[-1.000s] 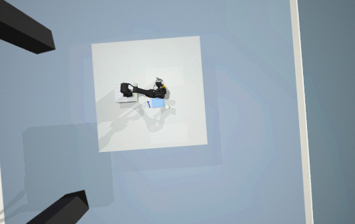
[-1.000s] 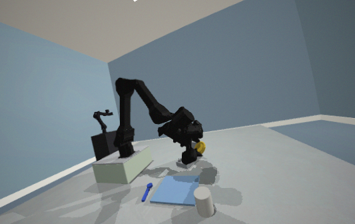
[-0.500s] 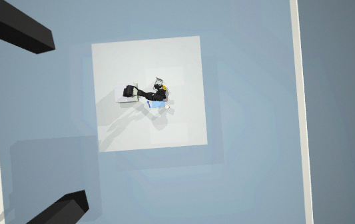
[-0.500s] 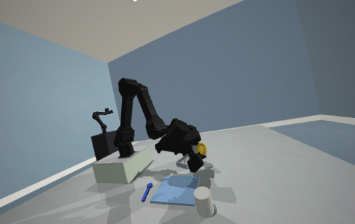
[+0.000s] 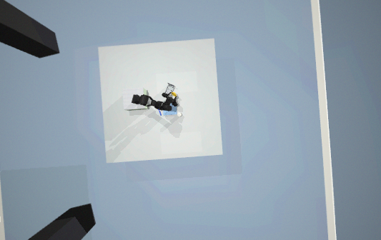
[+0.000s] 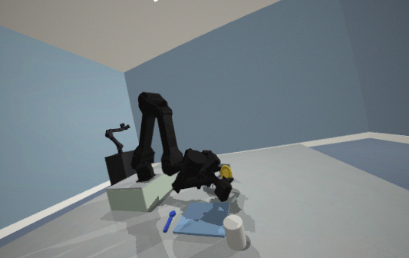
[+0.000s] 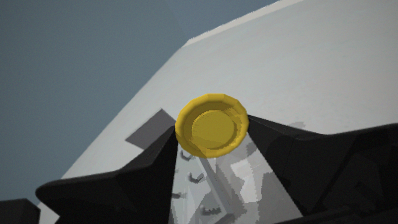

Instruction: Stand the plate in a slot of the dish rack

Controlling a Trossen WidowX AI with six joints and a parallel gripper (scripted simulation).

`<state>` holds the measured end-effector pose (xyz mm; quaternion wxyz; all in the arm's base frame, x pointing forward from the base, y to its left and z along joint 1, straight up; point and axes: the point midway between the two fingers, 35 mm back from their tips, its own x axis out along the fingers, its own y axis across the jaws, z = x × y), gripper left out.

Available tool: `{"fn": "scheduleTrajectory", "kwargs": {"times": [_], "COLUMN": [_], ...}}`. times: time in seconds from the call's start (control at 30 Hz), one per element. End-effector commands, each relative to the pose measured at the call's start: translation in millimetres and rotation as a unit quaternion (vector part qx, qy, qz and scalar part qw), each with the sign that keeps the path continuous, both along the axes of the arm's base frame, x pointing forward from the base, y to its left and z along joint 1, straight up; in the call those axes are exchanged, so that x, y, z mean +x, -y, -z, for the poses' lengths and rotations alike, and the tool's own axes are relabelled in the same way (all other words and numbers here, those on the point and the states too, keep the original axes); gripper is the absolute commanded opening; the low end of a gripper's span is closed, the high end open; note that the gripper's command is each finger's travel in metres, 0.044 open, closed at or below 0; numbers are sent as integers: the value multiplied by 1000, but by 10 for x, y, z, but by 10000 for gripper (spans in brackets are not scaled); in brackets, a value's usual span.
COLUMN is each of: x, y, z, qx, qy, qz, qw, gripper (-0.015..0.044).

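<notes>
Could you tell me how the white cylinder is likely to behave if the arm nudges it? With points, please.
The white cylinder point(image 5: 180, 114) point(image 6: 235, 233) stands upright and looks taller than wide, so it may tip. Its round side suggests it would probably roll once down.

A pale, square table point(image 5: 191, 53) point(image 6: 321, 192) point(image 7: 320, 85) stands on a blue-grey floor point(image 5: 270, 186) point(image 6: 390, 159). Beyond the table, a light blue wall point(image 6: 44, 96) meets a darker back wall point(image 6: 244, 96) at a corner, under a beige-grey ceiling point(image 6: 110, 31). Another dark blue wall point(image 6: 394, 77) rises past the table's far right in the exterior view. An off-white baseboard point(image 5: 322, 107) point(image 6: 401, 139) runs along the floor's edge. Behind the table, at left, is a black cabinet point(image 6: 115, 169). Soft grey shadows cross the table, and fainter ones lie on the floor around it.
</notes>
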<state>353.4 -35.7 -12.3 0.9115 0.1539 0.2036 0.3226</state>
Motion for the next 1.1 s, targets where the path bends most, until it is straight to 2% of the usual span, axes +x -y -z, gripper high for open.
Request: {"fn": "scheduleTrajectory", "kwargs": {"times": [0.0,0.67,1.07], "x": [-99,-723,-731], "y": [-28,-217,-234], "z": [-1,-117,-76], "qx": [-4,-55,-58], "qy": [38,255,260], "qz": [-20,-126,-131], "qw": [999,957,955], "gripper": [0,0,0]}}
